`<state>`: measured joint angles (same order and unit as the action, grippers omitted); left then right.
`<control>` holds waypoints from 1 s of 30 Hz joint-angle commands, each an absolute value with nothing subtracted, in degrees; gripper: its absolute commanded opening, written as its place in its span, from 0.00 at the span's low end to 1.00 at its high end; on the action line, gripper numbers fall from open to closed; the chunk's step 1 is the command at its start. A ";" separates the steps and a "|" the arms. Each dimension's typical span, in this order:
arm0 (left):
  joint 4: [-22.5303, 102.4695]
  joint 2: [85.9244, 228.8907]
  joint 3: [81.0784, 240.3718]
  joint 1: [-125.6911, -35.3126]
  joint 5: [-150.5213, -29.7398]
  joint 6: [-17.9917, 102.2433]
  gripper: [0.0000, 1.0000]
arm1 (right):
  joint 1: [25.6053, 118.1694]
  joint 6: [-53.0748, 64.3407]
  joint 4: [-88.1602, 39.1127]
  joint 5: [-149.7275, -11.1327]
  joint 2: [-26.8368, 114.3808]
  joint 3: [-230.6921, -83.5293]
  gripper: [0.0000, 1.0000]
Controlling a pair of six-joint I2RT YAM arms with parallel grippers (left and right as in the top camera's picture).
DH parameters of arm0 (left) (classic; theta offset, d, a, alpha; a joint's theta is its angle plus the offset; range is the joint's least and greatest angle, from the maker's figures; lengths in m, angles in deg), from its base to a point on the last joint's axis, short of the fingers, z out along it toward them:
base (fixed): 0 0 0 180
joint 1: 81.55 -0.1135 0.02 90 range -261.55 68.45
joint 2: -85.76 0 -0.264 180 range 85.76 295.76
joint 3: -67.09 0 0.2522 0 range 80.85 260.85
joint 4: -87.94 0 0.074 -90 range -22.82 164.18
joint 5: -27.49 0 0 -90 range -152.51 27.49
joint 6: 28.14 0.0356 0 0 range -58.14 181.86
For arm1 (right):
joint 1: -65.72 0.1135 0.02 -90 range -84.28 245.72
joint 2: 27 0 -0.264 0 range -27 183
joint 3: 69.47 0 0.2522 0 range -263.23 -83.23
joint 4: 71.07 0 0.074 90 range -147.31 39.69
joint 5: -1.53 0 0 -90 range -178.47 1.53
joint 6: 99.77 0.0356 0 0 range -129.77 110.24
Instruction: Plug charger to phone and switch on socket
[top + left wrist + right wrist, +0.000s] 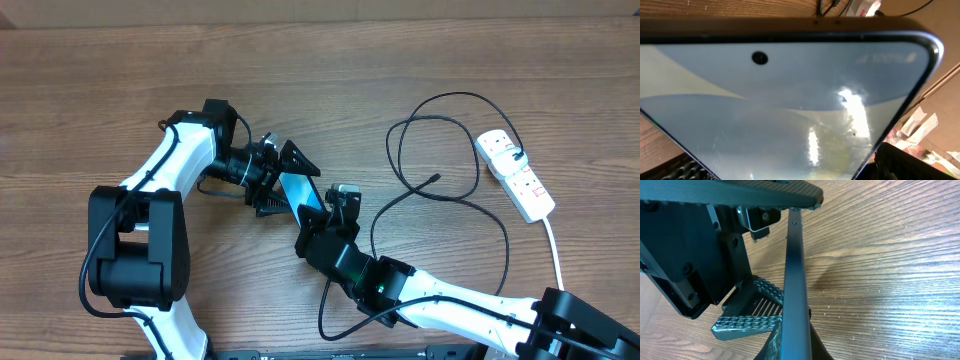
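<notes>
Grips the phone (302, 192) by one end in the right hand (335, 198), tilted off the table (100, 80); brackets it with the left hand (290, 185), spread wide. Leaves cable (436, 179) plugged into power strip (518, 177).

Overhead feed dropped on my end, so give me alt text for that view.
The phone is tilted in the air mid-frame between the left gripper and right gripper. The charger lies in loose loops to their right, its tip free and not in the phone, with the socket just beyond.
</notes>
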<state>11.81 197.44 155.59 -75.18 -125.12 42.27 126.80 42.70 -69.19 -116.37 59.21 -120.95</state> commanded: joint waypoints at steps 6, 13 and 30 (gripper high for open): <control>15.22 197.55 160.79 -78.00 -124.88 44.83 1.00 | 121.14 42.57 -66.61 -116.88 55.85 -121.58 0.04; 1.14 192.30 173.16 -83.51 -107.70 53.37 1.00 | 112.90 49.37 -54.52 -116.50 46.95 -121.58 0.04; 0.46 144.63 150.17 -117.25 -112.53 60.61 1.00 | 104.22 63.31 -42.59 -100.31 40.83 -121.34 0.04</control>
